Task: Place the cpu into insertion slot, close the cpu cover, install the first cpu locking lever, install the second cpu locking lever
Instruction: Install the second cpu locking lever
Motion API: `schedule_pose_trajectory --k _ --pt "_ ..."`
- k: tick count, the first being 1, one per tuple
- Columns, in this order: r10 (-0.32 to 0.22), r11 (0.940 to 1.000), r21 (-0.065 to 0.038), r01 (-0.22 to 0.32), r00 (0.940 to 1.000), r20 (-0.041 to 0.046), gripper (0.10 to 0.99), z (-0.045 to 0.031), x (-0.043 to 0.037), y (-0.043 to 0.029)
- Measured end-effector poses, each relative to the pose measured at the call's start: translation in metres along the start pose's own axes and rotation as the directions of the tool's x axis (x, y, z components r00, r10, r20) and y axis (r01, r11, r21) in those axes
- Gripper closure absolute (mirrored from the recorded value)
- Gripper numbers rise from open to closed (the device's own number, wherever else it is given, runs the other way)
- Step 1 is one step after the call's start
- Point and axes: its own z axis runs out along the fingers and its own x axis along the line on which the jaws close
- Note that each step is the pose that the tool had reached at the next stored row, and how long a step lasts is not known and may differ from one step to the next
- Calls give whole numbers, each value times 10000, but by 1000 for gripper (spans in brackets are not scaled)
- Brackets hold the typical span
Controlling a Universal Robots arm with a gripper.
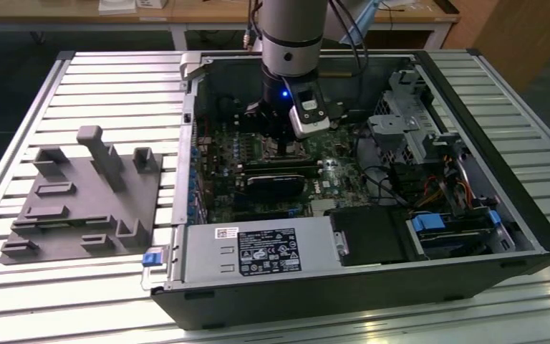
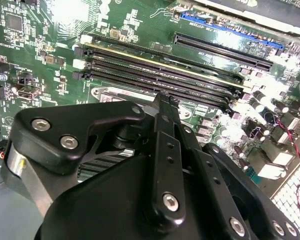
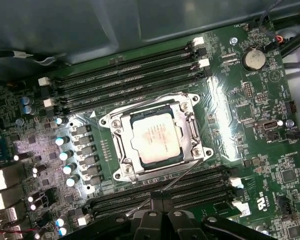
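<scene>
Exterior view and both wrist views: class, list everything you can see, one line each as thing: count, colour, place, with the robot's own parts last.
Open computer case: one, black, lying on the slatted metal table.
Green motherboard: one, inside the case.
Square silvery-beige cpu: one, seated in the socket at the board's middle.
Silvery metal cpu cover: one, framing the cpu, closed over it.
Long black memory slots: several, in banks on both sides of the socket.
Grey moulded fixture tray: one, on the table at the exterior view's left.
Robot arm: one, silver-grey, reaching into the case.
Gripper: one, black, beside the socket.
</scene>
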Motion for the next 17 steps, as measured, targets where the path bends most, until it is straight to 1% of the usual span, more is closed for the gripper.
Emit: schedule_pose_trajectory --k 1,2,4,7,9,13,17 --pt "-5 10000 -28 5 10000 -10 980 0 -1 -2" --pt "-25 10000 -77 25 10000 -22 980 2 -1 -4" --pt "-83 9999 -132 83 10000 -37 980 5 -2 -8" --pt "-156 9996 -257 154 9999 -71 980 9 -5 -21" --pt "-175 9992 -368 171 9998 -99 980 12 -8 -37" --pt "-193 9977 -650 181 9997 -174 980 21 -12 -81" --pt "-207 9963 -843 188 9995 -224 980 37 -6 -137"
